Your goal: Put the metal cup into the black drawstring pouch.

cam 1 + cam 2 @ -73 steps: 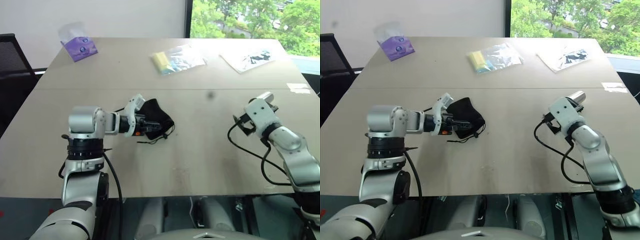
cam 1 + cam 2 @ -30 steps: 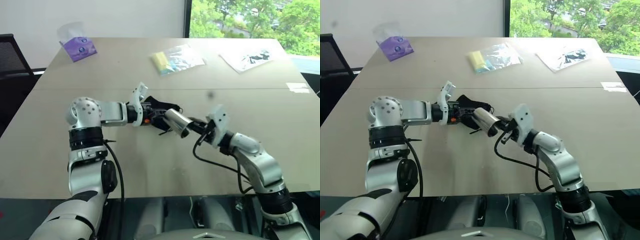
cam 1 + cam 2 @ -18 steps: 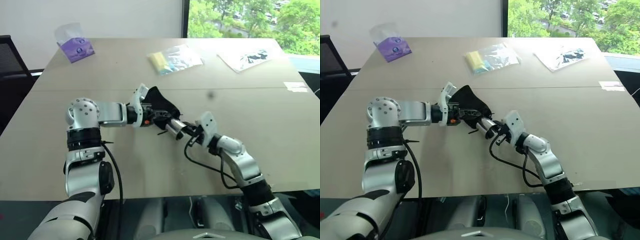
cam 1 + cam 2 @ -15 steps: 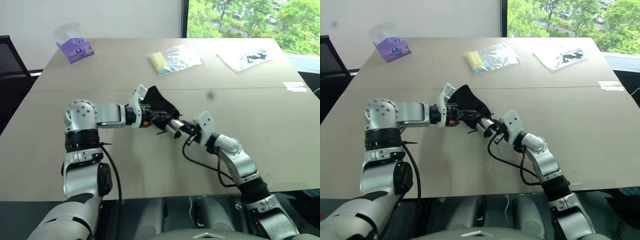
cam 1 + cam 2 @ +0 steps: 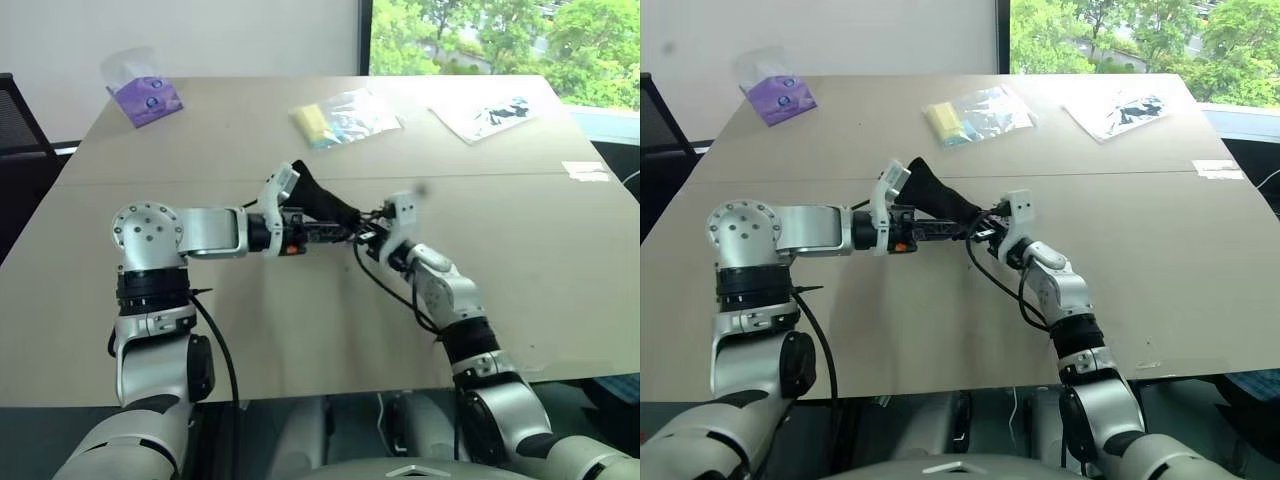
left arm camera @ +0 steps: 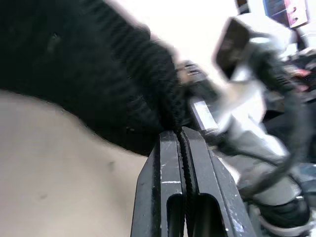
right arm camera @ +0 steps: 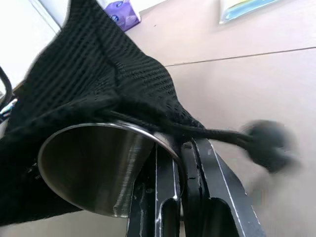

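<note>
Mid-table, the left gripper (image 5: 335,232) pinches the pouch (image 5: 322,203) rim to hold its mouth open, while the right gripper (image 7: 178,148) clamps the cup (image 7: 94,165), already mostly inside.

The black drawstring pouch (image 7: 94,94) hides most of the metal cup (image 7: 98,163). The bead (image 7: 269,143) on its cord looks blurry.

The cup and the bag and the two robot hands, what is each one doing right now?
metal cup: pinched at its rim by the right gripper, mostly pushed inside the pouch.
black drawstring pouch: held up off the table, its mouth stretched around the cup, its cord end dangling.
left gripper: shut on the pouch's edge.
right gripper: shut on the cup's rim.
</note>
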`<state>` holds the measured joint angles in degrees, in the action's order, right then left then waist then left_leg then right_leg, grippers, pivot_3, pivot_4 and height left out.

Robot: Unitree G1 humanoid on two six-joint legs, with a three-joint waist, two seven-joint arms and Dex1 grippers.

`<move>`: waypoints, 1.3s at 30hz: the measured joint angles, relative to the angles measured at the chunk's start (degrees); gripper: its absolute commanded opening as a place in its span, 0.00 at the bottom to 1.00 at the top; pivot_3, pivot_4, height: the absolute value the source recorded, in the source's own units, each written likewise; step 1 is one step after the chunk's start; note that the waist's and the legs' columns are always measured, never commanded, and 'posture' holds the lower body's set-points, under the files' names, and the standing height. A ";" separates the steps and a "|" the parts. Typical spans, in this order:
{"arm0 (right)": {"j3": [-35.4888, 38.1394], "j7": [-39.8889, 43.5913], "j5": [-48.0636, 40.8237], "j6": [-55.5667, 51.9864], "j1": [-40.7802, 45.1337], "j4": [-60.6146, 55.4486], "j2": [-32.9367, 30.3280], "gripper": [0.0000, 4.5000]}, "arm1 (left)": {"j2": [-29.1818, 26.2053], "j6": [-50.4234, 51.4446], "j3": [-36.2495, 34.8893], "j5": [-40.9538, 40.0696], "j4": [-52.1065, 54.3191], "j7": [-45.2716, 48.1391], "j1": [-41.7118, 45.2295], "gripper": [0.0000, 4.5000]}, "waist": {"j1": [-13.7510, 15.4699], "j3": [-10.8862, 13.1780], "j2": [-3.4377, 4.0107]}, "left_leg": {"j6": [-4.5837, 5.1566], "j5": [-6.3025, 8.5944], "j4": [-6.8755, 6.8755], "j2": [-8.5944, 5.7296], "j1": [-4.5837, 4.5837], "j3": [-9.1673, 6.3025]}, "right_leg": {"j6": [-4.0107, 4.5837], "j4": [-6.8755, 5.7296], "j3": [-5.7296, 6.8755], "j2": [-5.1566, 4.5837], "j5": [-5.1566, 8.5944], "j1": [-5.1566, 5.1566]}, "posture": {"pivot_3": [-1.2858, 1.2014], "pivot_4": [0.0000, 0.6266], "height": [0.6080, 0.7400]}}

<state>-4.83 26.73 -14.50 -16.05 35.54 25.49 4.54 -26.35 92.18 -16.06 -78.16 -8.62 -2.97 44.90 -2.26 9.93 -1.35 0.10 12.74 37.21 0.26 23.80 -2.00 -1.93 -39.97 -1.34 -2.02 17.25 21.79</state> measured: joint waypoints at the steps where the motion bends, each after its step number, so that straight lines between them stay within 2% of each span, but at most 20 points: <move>1: -5.00 -2.14 6.76 4.84 1.81 2.33 -1.83 0.01 | 0.65 -0.08 -0.46 -0.97 0.31 -1.94 0.01 0.00 | -0.07 0.01 0.01 | 0.00 0.00 0.00 -0.01 0.00 0.02 | 0.00 0.00 -0.02 0.00 0.00 0.01 | 0.52 0.24 1.00; 3: -13.46 -5.78 18.28 14.18 6.24 6.48 -4.69 0.01 | 1.33 -0.48 -0.86 -2.91 0.55 -5.37 0.02 0.00 | -0.16 0.01 0.00 | 0.00 0.00 -0.01 -0.04 0.02 0.09 | -0.01 -0.01 -0.03 0.00 0.00 0.09 | 0.52 0.24 1.00; 5: -14.20 -7.12 21.31 19.02 9.01 9.99 -4.62 0.01 | 1.26 -1.80 -1.33 -5.90 0.59 -8.50 -0.01 0.00 | -0.17 0.01 -0.02 | -0.01 -0.01 -0.02 -0.01 0.02 0.07 | -0.01 -0.01 -0.06 0.00 0.00 0.07 | 0.52 0.24 1.00; 7: -6.88 -6.34 13.50 15.90 9.35 12.26 1.12 0.01 | 0.63 -4.11 -1.55 -9.26 0.70 -11.02 0.09 0.00 | -0.26 0.02 -0.09 | -0.04 -0.01 -0.03 0.10 0.01 0.02 | 0.00 0.02 -0.03 0.04 0.00 0.02 | 0.52 0.24 1.00; 8: -2.07 -5.45 4.63 11.19 9.83 13.12 3.02 0.01 | 0.48 -5.41 -0.64 -11.85 1.11 -12.85 0.46 0.00 | 0.09 0.05 -0.04 | -0.06 -0.02 -0.05 0.06 0.06 -0.02 | 0.01 0.05 0.06 -0.04 -0.01 -0.02 | 0.52 0.24 1.00; 10: 3.06 -4.85 -1.01 7.95 11.28 14.80 2.97 0.01 | -0.74 -7.51 1.02 -16.42 1.79 -15.10 -0.73 0.00 | 0.63 0.08 -0.11 | -0.04 -0.01 0.00 0.01 0.10 -0.05 | 0.01 0.12 0.12 -0.12 -0.01 -0.04 | 0.52 0.24 1.00; 12: -0.36 -4.80 3.88 11.48 13.40 17.00 2.88 0.01 | -2.28 -10.26 2.53 -20.93 2.14 -17.61 -1.81 0.00 | 0.19 0.11 -0.16 | -0.03 0.00 0.00 -0.04 0.10 0.00 | 0.00 0.10 0.01 -0.12 -0.01 0.03 | 0.52 0.24 1.00; 14: -10.26 -7.33 15.77 21.10 16.13 19.58 0.92 0.01 | -4.20 -11.96 5.57 -23.90 2.49 -21.08 -2.75 0.00 | -0.18 0.14 -0.11 | -0.04 -0.01 -0.07 -0.05 0.05 0.03 | 0.00 0.04 -0.07 -0.06 -0.01 0.10 | 0.52 0.24 1.00; 15: -12.57 -7.73 19.34 23.58 17.59 20.65 -0.65 0.01 | -4.79 -12.86 6.64 -25.28 2.49 -21.98 -3.78 0.00 | -0.16 0.14 -0.10 | -0.04 -0.01 -0.12 -0.06 0.03 0.04 | 0.00 0.00 -0.08 -0.06 0.00 0.12 | 0.52 0.24 1.00; 16: -11.72 -7.35 18.95 23.66 17.71 21.04 -0.22 0.01 | -4.94 -14.15 7.14 -26.54 2.49 -22.60 -4.16 0.00 | -0.08 0.08 -0.22 | -0.05 -0.02 -0.11 0.04 0.04 -0.03 | 0.01 0.04 0.01 0.01 0.00 0.10 | 0.52 0.24 1.00; 17: -7.16 -6.01 14.09 21.33 16.56 21.53 3.16 0.01 | -5.84 -15.86 7.43 -28.70 2.52 -23.03 -4.16 0.00 | -0.05 0.07 -0.32 | -0.08 -0.02 -0.11 0.14 0.06 -0.10 | 0.02 0.08 0.11 0.05 0.00 0.05 | 0.52 0.24 1.00; 19: -3.98 -2.44 7.29 17.35 16.47 21.72 3.16 0.01 | -6.29 -18.56 8.36 -30.72 2.75 -23.21 -3.98 0.00 | 0.23 0.18 -0.15 | -0.07 -0.02 -0.08 0.03 0.10 -0.04 | 0.02 0.10 0.09 -0.09 0.00 0.03 | 0.52 0.24 1.00; 21: -3.00 -1.81 5.94 16.19 16.47 21.57 3.15 0.01 | -6.49 -19.61 8.40 -31.43 2.85 -23.10 -4.02 0.00 | 0.26 0.15 -0.22 | -0.06 -0.02 -0.04 -0.01 0.10 -0.04 | 0.02 0.14 0.06 -0.10 0.00 0.00 | 0.52 0.24 1.00; 24: -3.29 -0.05 5.06 13.50 14.75 17.71 2.99 0.21 | -7.73 -20.87 8.78 -31.28 2.27 -21.30 -4.12 0.00 | 0.17 0.15 -0.21 | -0.06 -0.02 -0.08 -0.03 0.08 -0.07 | 0.03 0.11 0.08 -0.06 0.00 0.01 | 0.52 0.24 1.00; 26: -4.25 2.57 4.37 10.56 10.24 11.20 2.66 0.39 | -8.40 -21.48 8.73 -28.69 0.44 -18.70 -4.25 0.00 | 0.17 0.15 -0.20 | -0.07 -0.03 -0.14 0.00 0.05 -0.09 | 0.04 0.11 0.09 0.01 0.01 0.02 | 0.52 0.24 1.00; 27: -5.19 4.47 3.75 8.17 6.71 6.79 2.09 0.53 | -9.17 -21.86 8.62 -26.03 -1.50 -16.93 -4.41 0.00 | 0.15 0.16 -0.18 | -0.07 -0.03 -0.16 -0.01 0.05 -0.06 | 0.04 0.11 0.09 0.03 0.01 0.03 | 0.52 0.24 1.00; 30: -6.56 7.18 2.92 2.39 1.18 -2.33 -1.09 0.86 | -9.84 -22.53 7.76 -20.42 -5.58 -12.75 -4.58 0.00 | 0.17 0.18 -0.16 | -0.06 -0.03 -0.12 -0.04 0.06 0.00 | 0.03 0.11 0.22 0.08 0.01 0.05 | 0.52 0.24 1.00; 31: -6.53 7.61 2.68 1.05 0.40 -4.68 -2.04 0.92 | -10.22 -22.58 7.50 -19.09 -6.49 -11.68 -4.60 0.00 | 0.18 0.18 -0.16 | -0.05 -0.03 -0.11 -0.05 0.07 0.00 | 0.03 0.11 0.24 0.07 0.01 0.05 | 0.52 0.24 1.00; 33: -6.63 8.38 2.14 -2.72 -1.85 -13.02 -4.97 0.92 | -10.43 -23.35 6.84 -14.16 -8.31 -6.60 -4.56 0.00 | 0.21 0.18 -0.16 | -0.05 -0.03 -0.12 -0.06 0.06 -0.02 | 0.03 0.10 0.28 0.09 0.02 0.04 | 0.52 0.24 1.00; 39: -7.25 7.84 3.38 -6.76 -4.53 -23.93 -10.63 0.92 | -10.66 -27.93 5.65 -1.22 -10.45 6.01 -4.64 0.00 | 0.02 0.18 -0.16 | -0.06 -0.03 -0.15 -0.03 0.05 0.01 | 0.03 0.12 0.24 0.06 0.02 0.05 | 0.52 0.24 1.00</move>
<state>-12.07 34.58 -11.12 -22.81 31.01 1.56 -6.09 -37.02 64.24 -10.41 -79.37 -19.07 3.05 40.26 -2.23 10.10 -1.52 0.05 12.71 37.06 0.22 23.86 -2.00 -1.90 -39.85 -1.10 -1.96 17.27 21.85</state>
